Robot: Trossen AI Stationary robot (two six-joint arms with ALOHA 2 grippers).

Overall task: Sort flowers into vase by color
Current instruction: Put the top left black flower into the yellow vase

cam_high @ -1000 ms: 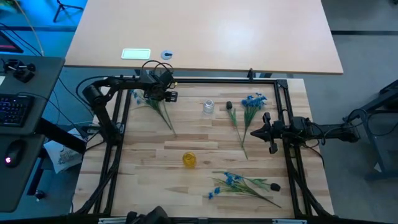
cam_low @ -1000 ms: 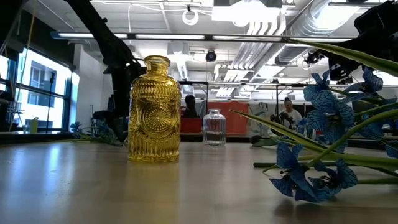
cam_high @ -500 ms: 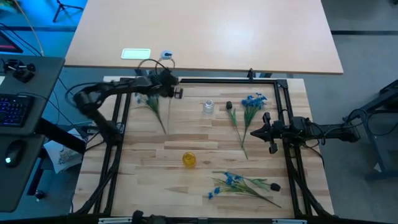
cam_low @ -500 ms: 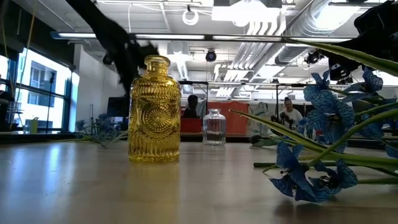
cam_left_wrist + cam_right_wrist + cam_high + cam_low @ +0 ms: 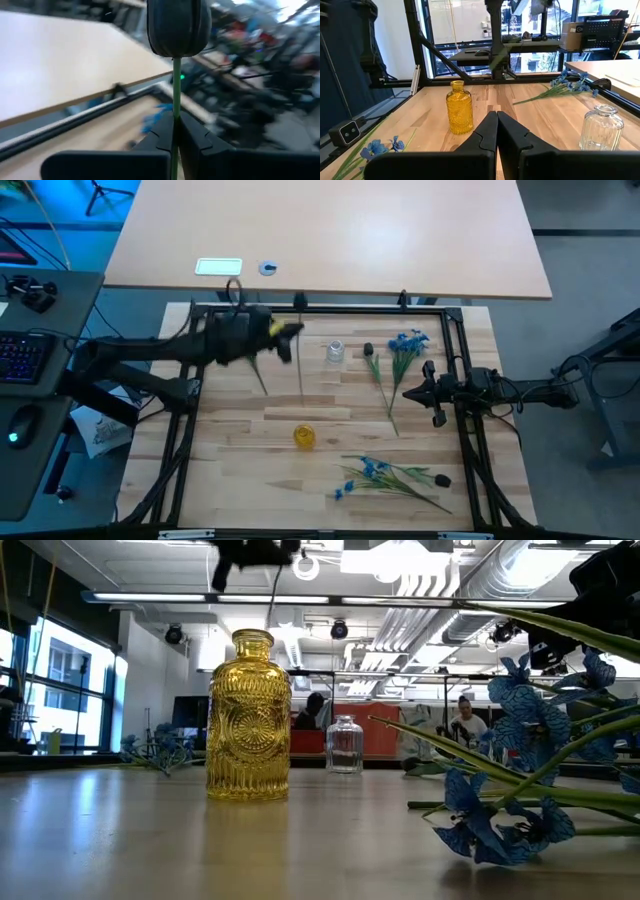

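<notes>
Wooden table [image 5: 330,415] carries the sorting set: a yellow vase [image 5: 304,437] near its middle and a clear vase [image 5: 334,352] farther back, each presumably meant for one colour. Blue flowers [image 5: 385,475] lie near the front. Left gripper [image 5: 176,131], raised over the table's back left, has its jaws clenched on the black tulip [image 5: 177,25]; its wrist view shows that pinch. Right gripper [image 5: 496,131] waits at the right edge, jaws closed, empty.

A dark tulip bud [image 5: 178,26] on a thin green stem, clamped in the left tool [image 5: 176,131] above the counter. Blue sprays lie at far left [image 5: 250,358], far right [image 5: 404,350] and near edge [image 5: 385,476].
</notes>
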